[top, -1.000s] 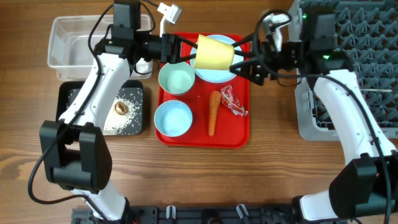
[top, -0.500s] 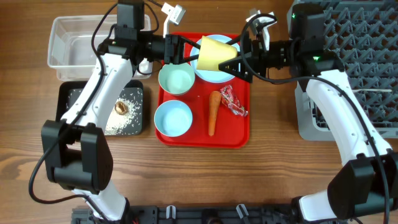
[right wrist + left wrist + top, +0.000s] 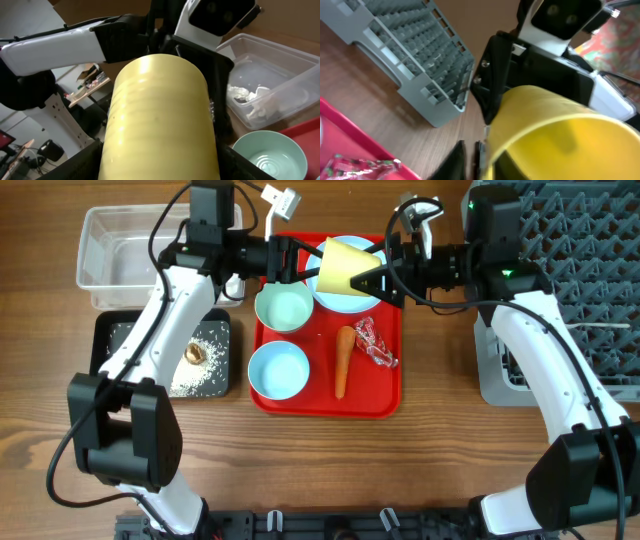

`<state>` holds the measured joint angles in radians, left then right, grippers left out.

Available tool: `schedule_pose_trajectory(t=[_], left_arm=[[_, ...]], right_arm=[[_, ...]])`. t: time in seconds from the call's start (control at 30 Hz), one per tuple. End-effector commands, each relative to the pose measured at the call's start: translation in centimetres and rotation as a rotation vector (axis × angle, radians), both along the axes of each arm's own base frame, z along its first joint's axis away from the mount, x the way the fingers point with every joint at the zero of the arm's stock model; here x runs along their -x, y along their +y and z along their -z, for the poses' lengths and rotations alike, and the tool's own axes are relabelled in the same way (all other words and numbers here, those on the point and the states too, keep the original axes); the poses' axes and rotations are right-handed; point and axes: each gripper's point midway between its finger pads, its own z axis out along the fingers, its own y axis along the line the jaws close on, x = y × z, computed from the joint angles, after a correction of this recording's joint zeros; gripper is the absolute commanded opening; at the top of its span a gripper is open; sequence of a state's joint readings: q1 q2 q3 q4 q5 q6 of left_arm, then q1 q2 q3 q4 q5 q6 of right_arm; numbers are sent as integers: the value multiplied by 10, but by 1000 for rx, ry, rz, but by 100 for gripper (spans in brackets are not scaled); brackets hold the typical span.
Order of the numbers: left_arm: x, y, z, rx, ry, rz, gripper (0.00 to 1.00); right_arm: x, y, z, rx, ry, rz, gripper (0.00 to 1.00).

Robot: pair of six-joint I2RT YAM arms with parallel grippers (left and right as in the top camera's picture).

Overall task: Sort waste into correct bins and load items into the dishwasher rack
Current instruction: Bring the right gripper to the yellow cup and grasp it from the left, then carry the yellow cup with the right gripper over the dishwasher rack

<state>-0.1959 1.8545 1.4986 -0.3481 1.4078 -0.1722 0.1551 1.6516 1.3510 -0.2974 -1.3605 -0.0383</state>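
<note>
**Overhead view.** We see the yellow cup (image 3: 345, 268) held on its side in the air above the red tray (image 3: 372, 392). It hangs over the blue plate (image 3: 340, 304), between the two arms.

The left end effector (image 3: 312, 264) is starting to open at the cup's rim. In the left wrist view we look into the cup's open mouth, with the dark fingers (image 3: 454, 161) at its lower edge.

The right end effector (image 3: 372, 280) reaches in from the opposite side, its jaws spread to either side of the cup's closed end. In the right wrist view the cup's wall fills the space between them, but we cannot tell whether they press on it.

**On the tray.** We find two bowls, one (image 3: 283, 307) just beside the plate and one (image 3: 277, 370) nearer the front edge. The carrot (image 3: 342, 362) and the red-and-silver wrapper (image 3: 373, 342) lie side by side to their right.

**On the desk (image 3: 450, 470).** Left of the red tray, the clear tub (image 3: 88, 242) holds white tissue (image 3: 250, 95). The black tray (image 3: 100, 355) in front of it carries rice (image 3: 200, 370) and a brown lump (image 3: 193, 353). The grey rack (image 3: 590, 260) stands at the far right.
</note>
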Motion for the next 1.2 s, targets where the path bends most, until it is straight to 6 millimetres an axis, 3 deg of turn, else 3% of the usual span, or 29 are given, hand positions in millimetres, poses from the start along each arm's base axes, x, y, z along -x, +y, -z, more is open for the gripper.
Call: schedule_pose_trajectory(t=[0.0, 0.27, 0.37, 0.63, 0.8, 0.97, 1.17], left_arm=[[-3, -1, -3, -28, -35, -35, 29], [-13, 0, 6, -80, -40, -96, 41], [-21, 4, 13, -120, -35, -143, 41], [-45, 32, 44, -275, 36, -318, 41], [-54, 51, 63, -372, 109, -420, 36], [-57, 57, 71, -416, 114, -457, 36], [-60, 59, 73, -431, 111, -473, 35]], right_arm=[[1, 2, -4, -14, -12, -22, 62], [-9, 0, 3, 24, -6, 33, 62], [-16, -2, 10, 58, 1, 81, 63], [-40, -17, 44, 222, 62, 268, 62], [-54, -37, 75, 384, 130, 425, 62], [-58, -65, 103, 542, 234, 586, 60], [-53, -103, 102, 716, 294, 771, 57]])
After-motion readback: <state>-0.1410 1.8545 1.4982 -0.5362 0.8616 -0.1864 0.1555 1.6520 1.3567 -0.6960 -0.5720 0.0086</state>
